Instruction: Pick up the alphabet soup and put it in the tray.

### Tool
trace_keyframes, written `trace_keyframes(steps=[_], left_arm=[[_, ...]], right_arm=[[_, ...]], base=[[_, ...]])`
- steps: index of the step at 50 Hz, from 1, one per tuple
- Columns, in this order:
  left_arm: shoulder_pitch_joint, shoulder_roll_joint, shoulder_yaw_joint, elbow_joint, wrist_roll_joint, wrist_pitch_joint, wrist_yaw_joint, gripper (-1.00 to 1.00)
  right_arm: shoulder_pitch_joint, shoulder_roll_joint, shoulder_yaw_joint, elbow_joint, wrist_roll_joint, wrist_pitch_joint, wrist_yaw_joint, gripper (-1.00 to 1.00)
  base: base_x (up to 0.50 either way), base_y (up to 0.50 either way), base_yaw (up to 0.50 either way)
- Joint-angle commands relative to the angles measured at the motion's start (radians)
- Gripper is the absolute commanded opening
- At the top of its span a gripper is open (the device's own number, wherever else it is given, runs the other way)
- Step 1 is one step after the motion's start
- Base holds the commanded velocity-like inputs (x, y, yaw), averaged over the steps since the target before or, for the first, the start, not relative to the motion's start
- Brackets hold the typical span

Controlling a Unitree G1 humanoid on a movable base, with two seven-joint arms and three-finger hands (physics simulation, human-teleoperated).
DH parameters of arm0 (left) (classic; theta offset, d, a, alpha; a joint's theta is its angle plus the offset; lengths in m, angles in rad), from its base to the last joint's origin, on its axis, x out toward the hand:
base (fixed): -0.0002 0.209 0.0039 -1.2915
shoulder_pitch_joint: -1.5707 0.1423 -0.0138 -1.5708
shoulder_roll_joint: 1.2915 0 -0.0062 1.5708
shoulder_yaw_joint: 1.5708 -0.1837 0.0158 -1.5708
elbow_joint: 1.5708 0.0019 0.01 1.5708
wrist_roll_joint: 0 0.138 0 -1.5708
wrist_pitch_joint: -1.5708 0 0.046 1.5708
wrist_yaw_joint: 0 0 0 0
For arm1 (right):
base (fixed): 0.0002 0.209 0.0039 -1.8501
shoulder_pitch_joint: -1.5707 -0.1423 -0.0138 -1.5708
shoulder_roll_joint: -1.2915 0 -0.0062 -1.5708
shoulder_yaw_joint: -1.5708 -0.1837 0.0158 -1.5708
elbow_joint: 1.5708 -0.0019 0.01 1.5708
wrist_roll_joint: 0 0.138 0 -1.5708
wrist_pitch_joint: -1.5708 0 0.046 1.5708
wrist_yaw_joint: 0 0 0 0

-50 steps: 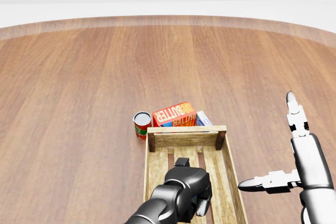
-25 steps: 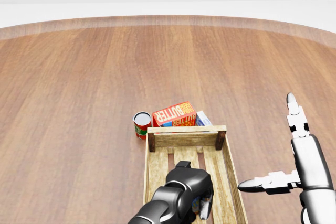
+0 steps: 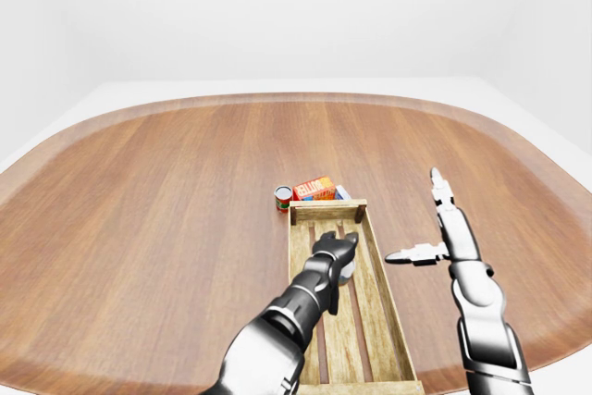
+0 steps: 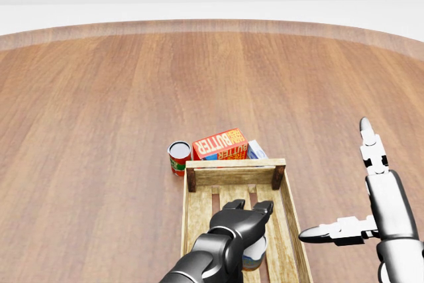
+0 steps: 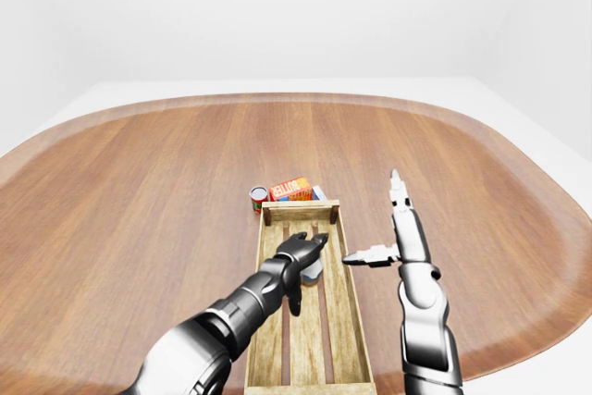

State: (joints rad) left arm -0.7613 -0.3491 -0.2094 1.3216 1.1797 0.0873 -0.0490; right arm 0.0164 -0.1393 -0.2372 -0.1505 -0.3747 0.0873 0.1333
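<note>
Left hand (image 4: pixel 242 220) is over the tray (image 4: pixel 287 200), fingers spread open, not gripping anything. A light-coloured can (image 4: pixel 254 254) stands on the tray slats right under/beside those fingers, mostly hidden by the hand; label unreadable, so I can't confirm from the frames that it's the alphabet soup. If it is, my read is the place step is essentially done and only the hand's retreat is left.

Second can, red label, dark top (image 4: pixel 179 157), sits on the counter (image 4: pixel 99 111) just outside the tray's top-left corner in the head view, untouched. If that one is the soup, the pick hasn't started.

Butter box (image 4: pixel 220 144) and a smaller blue-white box (image 4: pixel 256 149) lie against the tray's top end wall, outside it.

Right hand (image 4: pixel 361 220) hovers off the tray's right rail, fingers splayed open, holding nothing.

Clearance: tray walls are low and the tray is narrow, so lifting straight up looks the safest exit; sideways risks clipping a rail or tipping the can. Counter is wide open elsewhere, edges well away.
</note>
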Motion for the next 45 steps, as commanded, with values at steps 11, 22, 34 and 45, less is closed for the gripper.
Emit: trace_keyframes(steps=[11,22,34,45], left_arm=[[0.006,0.0,-0.011,0.001,0.0,0.0,-0.01,1.0],[-0.007,0.0,-0.008,-0.005,-0.004,0.0,-0.015,1.0],[-0.026,0.018,0.0,-0.02,-0.023,0.0,-0.023,1.0],[-0.046,0.044,0.005,-0.056,-0.052,0.0,-0.037,1.0]], right_arm=[[0.001,0.002,0.003,0.012,0.002,0.0,-0.007,1.0],[-0.007,0.0,0.006,0.019,0.001,0.0,-0.01,1.0],[-0.008,0.001,0.012,0.008,-0.003,0.0,-0.008,1.0],[-0.011,0.003,0.017,0.01,-0.007,0.0,-0.01,1.0]], base=[[0.0,0.0,0.0],[0.0,0.0,0.0],[0.0,0.0,0.0],[0.0,0.0,0.0]])
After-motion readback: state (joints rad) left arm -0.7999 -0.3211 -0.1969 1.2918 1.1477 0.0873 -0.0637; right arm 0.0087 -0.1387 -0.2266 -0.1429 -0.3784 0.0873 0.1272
